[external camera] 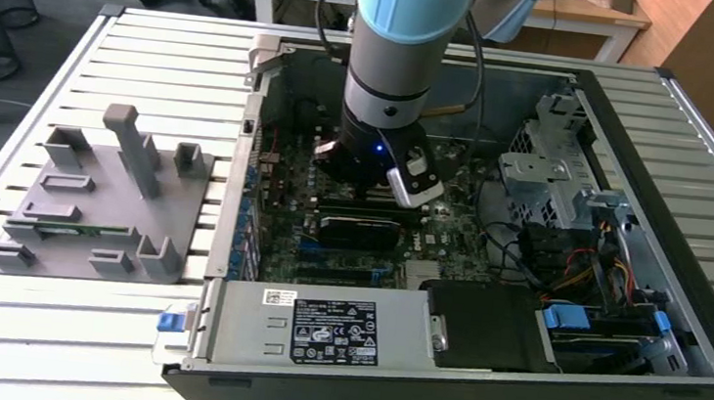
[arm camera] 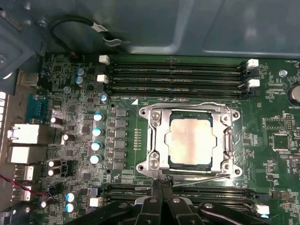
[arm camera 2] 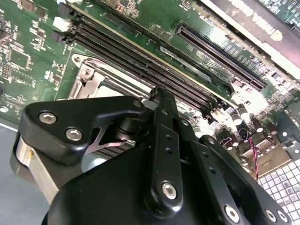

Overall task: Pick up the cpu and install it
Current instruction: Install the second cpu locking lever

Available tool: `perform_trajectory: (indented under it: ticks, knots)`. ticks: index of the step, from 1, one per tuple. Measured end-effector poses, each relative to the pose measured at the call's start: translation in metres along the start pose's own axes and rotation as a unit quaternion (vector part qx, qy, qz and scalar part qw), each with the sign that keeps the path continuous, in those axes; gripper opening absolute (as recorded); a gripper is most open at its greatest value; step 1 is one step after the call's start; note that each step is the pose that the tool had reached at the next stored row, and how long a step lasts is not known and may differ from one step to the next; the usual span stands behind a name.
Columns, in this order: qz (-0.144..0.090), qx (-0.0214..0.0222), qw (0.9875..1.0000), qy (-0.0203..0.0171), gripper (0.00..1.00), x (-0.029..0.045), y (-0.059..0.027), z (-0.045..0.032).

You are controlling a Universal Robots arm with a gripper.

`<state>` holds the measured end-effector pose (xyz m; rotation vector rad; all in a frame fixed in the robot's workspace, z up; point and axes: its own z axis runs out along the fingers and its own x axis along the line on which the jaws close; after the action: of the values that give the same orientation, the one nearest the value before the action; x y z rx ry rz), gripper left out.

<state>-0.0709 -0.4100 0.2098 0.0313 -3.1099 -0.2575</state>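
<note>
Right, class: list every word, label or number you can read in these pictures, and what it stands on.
Nothing is legible.
Black-and-white sticker on the grey metal box: too small to read.
Pale lettering on the dark card: blurred.
White tag on the black cable: unreadable.

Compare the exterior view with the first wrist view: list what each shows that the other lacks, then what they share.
Exterior view alone: the grey parts tray on the slatted table, the arm reaching into the open computer case, the power supply and the drive cage.

First wrist view alone: the cpu lying in its metal-framed socket, with empty memory slots beside it.

Shared: the green motherboard and the gripper above it.
</note>
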Motion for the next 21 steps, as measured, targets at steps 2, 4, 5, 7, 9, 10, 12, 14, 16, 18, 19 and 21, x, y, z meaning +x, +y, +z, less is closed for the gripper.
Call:
perform_trajectory:
  ticks: [2,4,5,7,9,10,12,14,16,18,19,21]
  knots:
    - [0.000,-0.0007,1.0000,0.0001,0.11,0.0014,-0.0009,0.0011]
    - [0.000,-0.0021,1.0000,0.0000,0.11,0.0033,-0.0019,0.0022]
    - [0.000,-0.0029,1.0000,0.0000,0.11,0.0044,-0.0025,0.0028]
    - [-0.001,-0.0042,1.0000,0.0001,0.11,0.0070,-0.0034,0.0042]
    - [-0.001,-0.0063,1.0000,0.0000,0.11,0.0098,-0.0040,0.0058]
    - [-0.001,-0.0079,1.0000,0.0000,0.11,0.0110,-0.0043,0.0065]
    - [-0.001,-0.0117,0.9999,0.0000,0.11,0.0124,-0.0048,0.0079]
    - [-0.001,-0.0163,0.9999,-0.0001,0.11,0.0129,-0.0052,0.0094]
    - [-0.002,-0.0205,0.9998,-0.0002,0.11,0.0135,-0.0055,0.0108]
    - [-0.002,-0.0227,0.9997,-0.0003,0.11,0.0145,-0.0058,0.0122]
    - [-0.002,-0.0234,0.9997,-0.0002,0.11,0.0151,-0.0059,0.0128]
    - [-0.002,-0.0243,0.9997,-0.0002,0.11,0.0165,-0.0061,0.0138]
